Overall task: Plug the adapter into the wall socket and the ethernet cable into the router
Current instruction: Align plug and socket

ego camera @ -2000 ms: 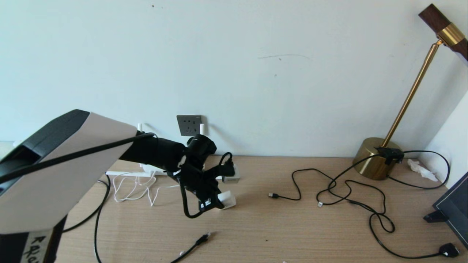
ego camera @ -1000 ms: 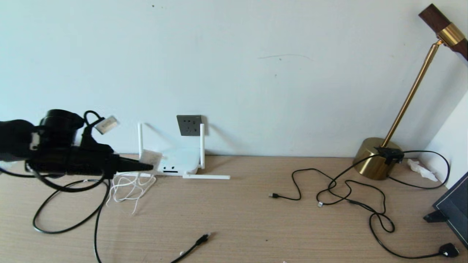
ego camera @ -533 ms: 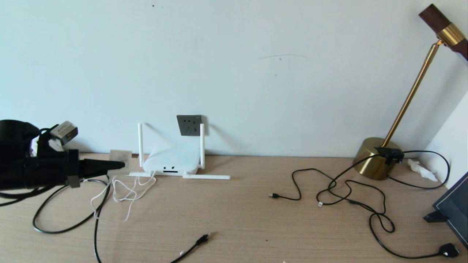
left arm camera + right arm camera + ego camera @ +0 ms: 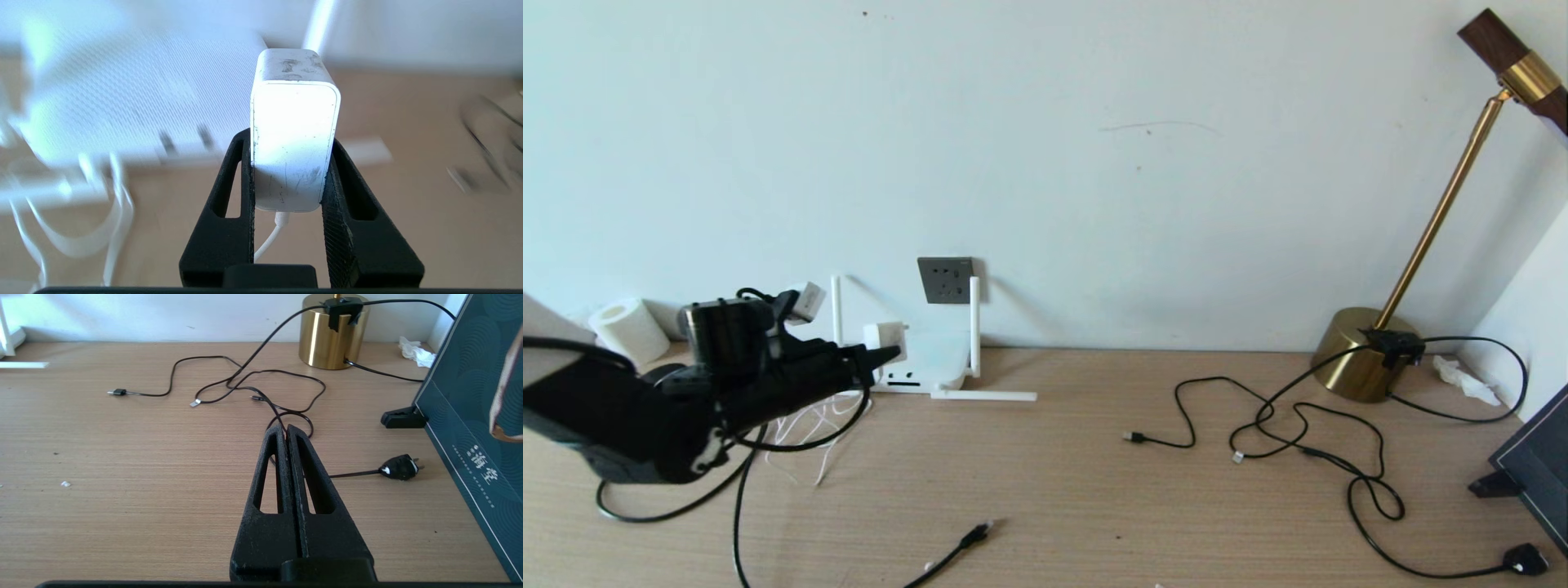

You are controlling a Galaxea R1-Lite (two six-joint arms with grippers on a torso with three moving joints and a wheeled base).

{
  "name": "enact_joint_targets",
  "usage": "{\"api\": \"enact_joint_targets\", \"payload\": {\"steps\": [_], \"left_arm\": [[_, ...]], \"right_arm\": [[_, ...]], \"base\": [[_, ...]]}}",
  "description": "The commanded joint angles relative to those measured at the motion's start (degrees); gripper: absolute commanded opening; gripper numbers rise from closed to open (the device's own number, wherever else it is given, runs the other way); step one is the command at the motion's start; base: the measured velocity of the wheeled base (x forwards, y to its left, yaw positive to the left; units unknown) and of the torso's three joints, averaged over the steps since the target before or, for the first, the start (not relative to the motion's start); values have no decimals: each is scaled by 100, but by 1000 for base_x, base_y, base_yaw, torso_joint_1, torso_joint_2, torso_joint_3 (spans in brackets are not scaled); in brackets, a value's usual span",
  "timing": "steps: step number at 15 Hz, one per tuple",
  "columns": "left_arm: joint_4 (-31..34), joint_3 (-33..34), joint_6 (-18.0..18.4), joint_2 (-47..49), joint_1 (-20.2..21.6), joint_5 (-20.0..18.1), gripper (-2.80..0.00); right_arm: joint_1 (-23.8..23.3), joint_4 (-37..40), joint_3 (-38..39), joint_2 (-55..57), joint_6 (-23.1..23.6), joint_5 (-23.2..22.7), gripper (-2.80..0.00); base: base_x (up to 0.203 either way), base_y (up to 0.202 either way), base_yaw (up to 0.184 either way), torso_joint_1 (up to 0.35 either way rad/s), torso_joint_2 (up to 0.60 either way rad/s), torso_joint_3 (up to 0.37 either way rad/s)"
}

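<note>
My left gripper (image 4: 882, 349), clamped on the adapter (image 4: 884, 336), had swung back from the frame's far left to just left of the router (image 4: 931, 359), below-left of the wall socket (image 4: 945, 280); insertion remained outstanding. My right gripper (image 4: 287, 430) sat parked, closed and empty.

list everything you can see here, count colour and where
adapter: 1, white, held above the desk near the router
router: 1, white, against the wall, below the socket
wall socket: 1, dark grey, on the wall
ethernet cable: 1, black, desk front
lamp: 1, brass, far right
thin cables: several, black, right half of the desk
paper roll: 1, white, far left
left gripper: fingers shut on the adapter
right gripper: shut, over the desk's right side
</note>
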State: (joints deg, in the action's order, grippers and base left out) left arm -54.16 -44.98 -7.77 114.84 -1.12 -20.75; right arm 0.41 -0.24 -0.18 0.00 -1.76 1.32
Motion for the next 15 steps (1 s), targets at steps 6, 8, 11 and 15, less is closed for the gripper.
{"api": "enact_joint_targets", "payload": {"steps": [6, 8, 11, 15], "left_arm": [[-2065, -1115, 411, 1316, -971, 2136, -280], [-2587, -1151, 558, 1594, -995, 2215, -280], [-3078, -1232, 726, 1901, -1047, 2222, -280], [-3118, -1440, 724, 2074, -1048, 2211, -280]], "right_arm": [[2, -11, 1, 9, 5, 0, -280], [2, -2, 1, 9, 0, 0, -280], [2, -2, 1, 9, 8, 0, -280], [2, -2, 1, 9, 0, 0, -280]], "base": [[0, 0, 0, 0, 0, 0], [0, 0, 0, 0, 0, 0], [0, 0, 0, 0, 0, 0], [0, 0, 0, 0, 0, 0]]}}
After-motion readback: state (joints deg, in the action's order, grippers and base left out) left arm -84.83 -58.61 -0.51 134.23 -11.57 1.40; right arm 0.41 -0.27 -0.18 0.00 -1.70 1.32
